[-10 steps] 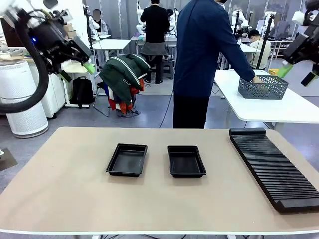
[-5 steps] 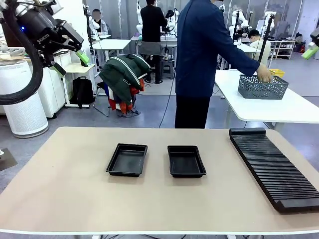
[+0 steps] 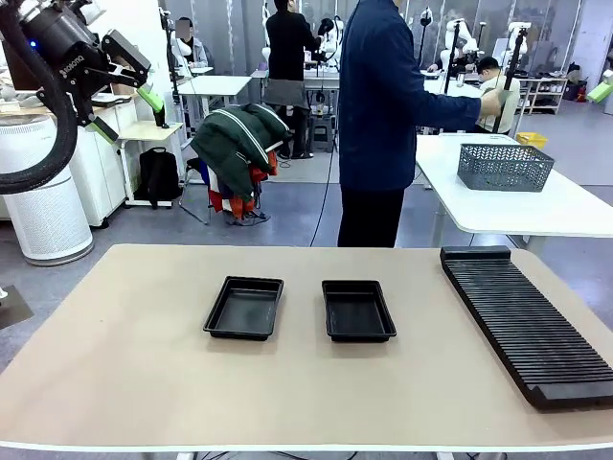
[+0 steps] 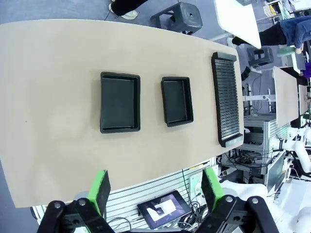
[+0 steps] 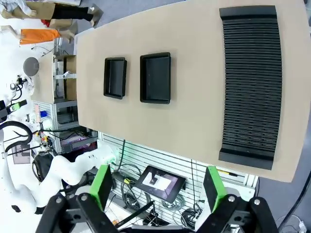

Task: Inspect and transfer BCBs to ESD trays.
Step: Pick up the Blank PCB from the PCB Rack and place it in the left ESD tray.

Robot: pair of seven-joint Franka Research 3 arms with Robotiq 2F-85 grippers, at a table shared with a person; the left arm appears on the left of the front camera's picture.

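Left ESD tray (image 3: 244, 307) and right ESD tray (image 3: 358, 310) lie side by side, a gap between them, in the middle of the table (image 3: 124, 364). Ribbed rack (image 3: 527, 326) lies along the right side. Left gripper (image 4: 156, 190) is high above the table, jaws spread, nothing between them. Right gripper (image 5: 158, 187) is likewise raised, jaws released. Person (image 3: 383, 115) at the far side, hand (image 3: 494, 96) lifted above grey basket (image 3: 505, 166)

Black left claw (image 3: 127, 113), green pads (image 3: 150, 99), white lettering (image 3: 71, 67) on its body, blue light (image 3: 35, 43), thick black cable (image 3: 67, 144)
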